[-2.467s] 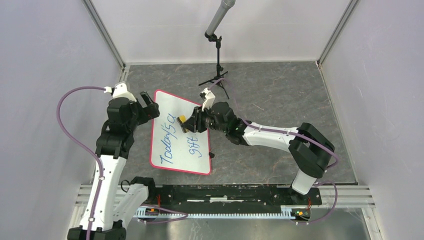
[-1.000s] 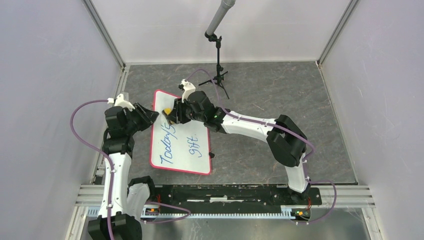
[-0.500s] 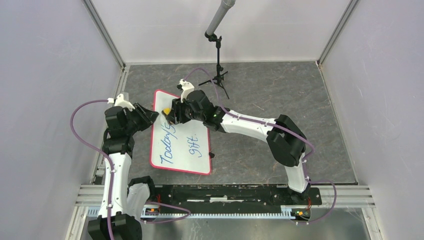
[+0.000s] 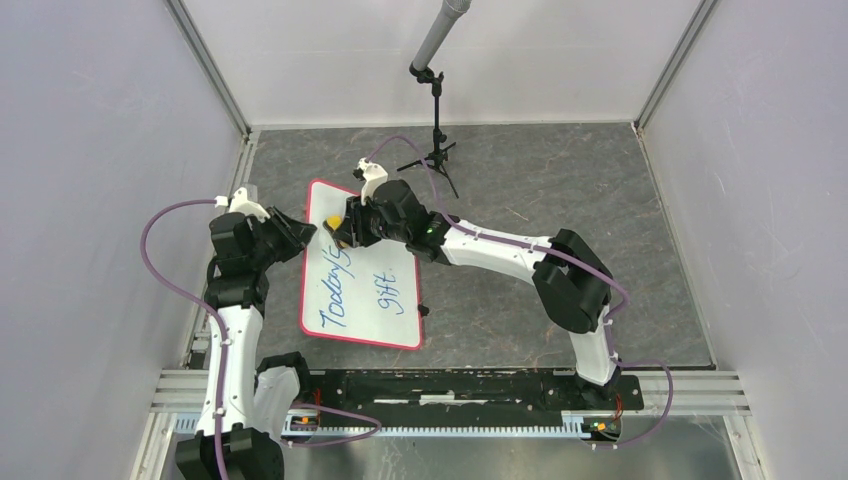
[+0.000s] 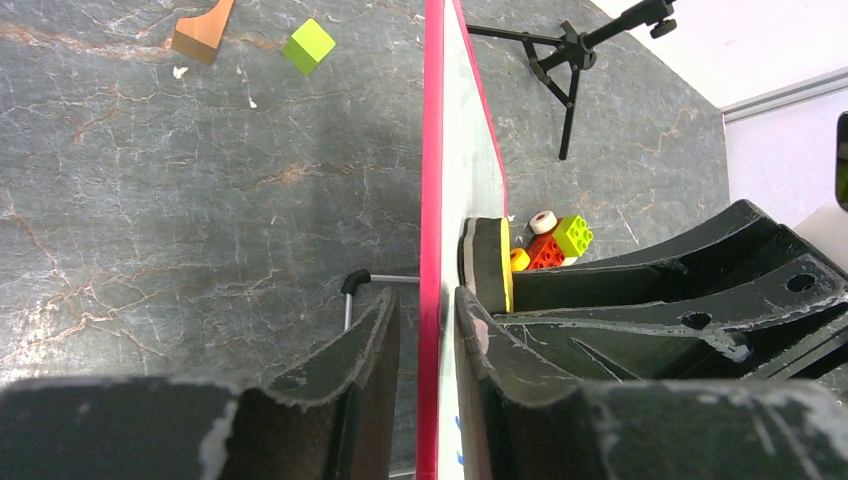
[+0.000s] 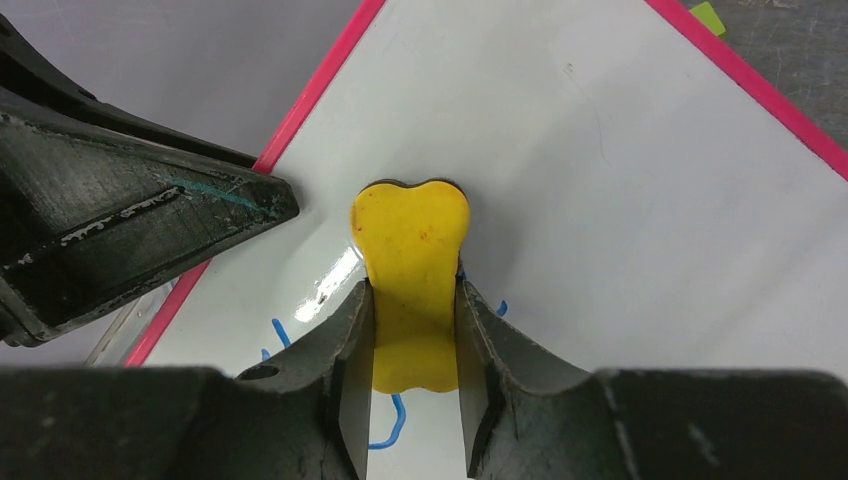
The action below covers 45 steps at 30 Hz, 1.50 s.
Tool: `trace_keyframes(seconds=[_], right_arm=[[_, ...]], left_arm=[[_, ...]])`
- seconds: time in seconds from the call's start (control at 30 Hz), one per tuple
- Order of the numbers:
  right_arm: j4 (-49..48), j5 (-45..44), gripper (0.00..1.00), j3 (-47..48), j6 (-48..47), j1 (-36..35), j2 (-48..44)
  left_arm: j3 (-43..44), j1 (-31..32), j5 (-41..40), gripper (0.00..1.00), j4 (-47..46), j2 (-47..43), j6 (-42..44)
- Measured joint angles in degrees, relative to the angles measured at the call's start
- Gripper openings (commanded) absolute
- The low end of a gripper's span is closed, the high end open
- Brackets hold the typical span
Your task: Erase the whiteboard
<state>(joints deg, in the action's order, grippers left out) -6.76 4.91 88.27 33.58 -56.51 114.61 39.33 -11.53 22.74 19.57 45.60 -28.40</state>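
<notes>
The whiteboard [image 4: 365,290] stands propped at a tilt, red-rimmed, with blue writing [image 4: 340,285] on its lower half. My right gripper [image 4: 343,228] is shut on a yellow eraser [image 6: 410,230] and presses it flat on the board's upper left corner [image 6: 560,130]. My left gripper [image 5: 428,300] straddles the board's left rim [image 5: 431,180]. One finger lies against the white face. A thin slit of floor shows between the other finger [image 5: 375,340] and the rim. The eraser's dark foam [image 5: 487,265] shows just beyond the left fingers.
A microphone tripod [image 4: 433,155] stands just behind the board. Small toys lie on the floor: a green cube [image 5: 308,45], a wooden piece [image 5: 203,30] and bricks [image 5: 555,245]. The board's wire prop [image 5: 350,290] shows behind it. Walls enclose the table.
My right arm carried the eraser from the board's middle to its upper left corner, and some writing there still shows. Both arms have hardly moved in the last half second.
</notes>
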Motion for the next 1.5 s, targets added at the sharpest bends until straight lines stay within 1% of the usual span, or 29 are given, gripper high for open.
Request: trace_keyframes(seconds=[0.13,0.37,0.73,0.87,1.03,1.2,1.33,1.5], right_arm=[[-0.5,-1.0,0.28,-0.5,0.0,0.0,0.0],[-3.6,-5.0,0.28,-5.7,0.4,0.0,-1.6],[-2.9,-9.2,0.28,-8.7,0.6,0.1,-2.9],[-0.3,-10.2,0.28,-6.4,-0.2,-0.8,-2.5],[3.1,-11.0,0.28,1.3,-1.5,-2.7,0.3],[3.5,-10.9,0.28,5.7,-1.6,-4.2,2.0],[3.5,-10.4,0.28,6.5,-1.3,-3.9,2.5],[1.7,-9.1,0.28,5.1,0.3,-1.7,2.5]], left_arm=[[0.0,0.0,0.0,0.24,0.0,0.0,0.0],[0.0,0.0,0.0,0.16,0.0,0.0,0.0],[0.0,0.0,0.4,0.10,-0.1,0.0,0.0],[-0.1,0.0,0.5,0.06,-0.3,0.0,0.0],[-0.3,0.0,0.4,0.03,-0.5,-0.2,0.0],[-0.4,0.0,0.4,0.02,-0.4,-0.4,0.0],[-0.4,0.0,0.3,0.02,-0.5,-0.4,0.0],[-0.4,0.1,0.4,0.02,-0.6,-0.4,0.0]])
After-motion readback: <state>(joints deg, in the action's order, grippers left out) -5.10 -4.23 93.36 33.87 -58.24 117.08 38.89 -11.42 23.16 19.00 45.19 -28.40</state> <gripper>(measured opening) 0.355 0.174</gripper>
